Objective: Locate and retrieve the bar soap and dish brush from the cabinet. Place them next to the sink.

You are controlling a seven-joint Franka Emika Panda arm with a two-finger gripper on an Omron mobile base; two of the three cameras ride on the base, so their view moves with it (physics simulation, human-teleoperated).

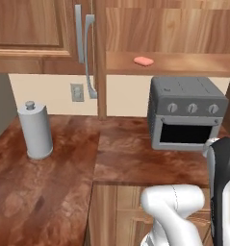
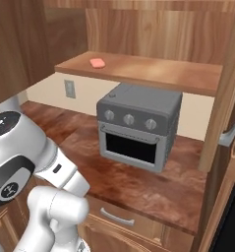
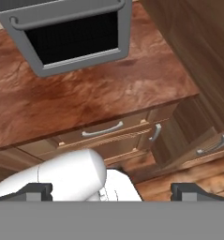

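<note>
Bar soap (image 1: pixel 144 60) (unlabelled) on cabinet (image 1: pixel 193 63) shelf

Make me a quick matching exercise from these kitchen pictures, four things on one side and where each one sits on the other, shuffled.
Things:
1. bar soap
2. toaster oven
3. paper towel roll
4. wall outlet

Places:
A. on the counter, left of the open cabinet
B. on the cream wall under the cabinets
C. on the open cabinet's shelf
D. on the counter below that shelf

Pairs: 1-C, 2-D, 3-A, 4-B
</note>
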